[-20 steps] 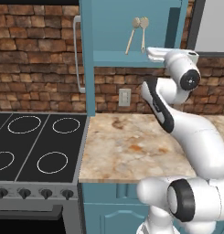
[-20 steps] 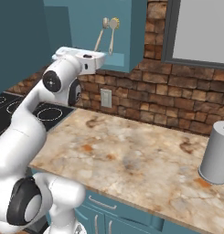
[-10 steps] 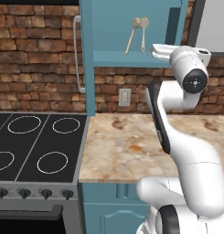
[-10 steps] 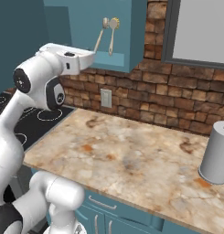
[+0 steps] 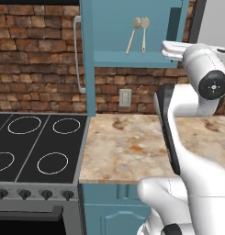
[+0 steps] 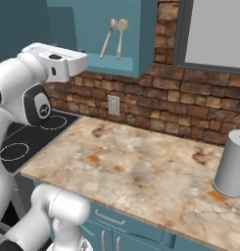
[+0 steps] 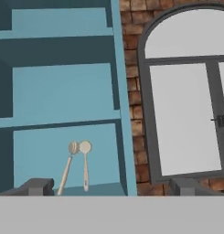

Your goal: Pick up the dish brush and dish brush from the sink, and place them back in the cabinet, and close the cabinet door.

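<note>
Pulling back from the cabinet [image 5: 137,57], your gripper [image 7: 109,185] has its jaws spread wide, holding nothing. Both dish brushes [image 7: 77,167] lean upright inside on the bottom shelf, touching at the heads. You now only need to swing the cabinet door [image 5: 88,59] shut.

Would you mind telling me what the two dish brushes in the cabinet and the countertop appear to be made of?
Dish brushes: probably pale wood, judging by their matte beige handles. Countertop: looks like polished stone, mottled beige with rusty veins, though it may be laminate.
</note>
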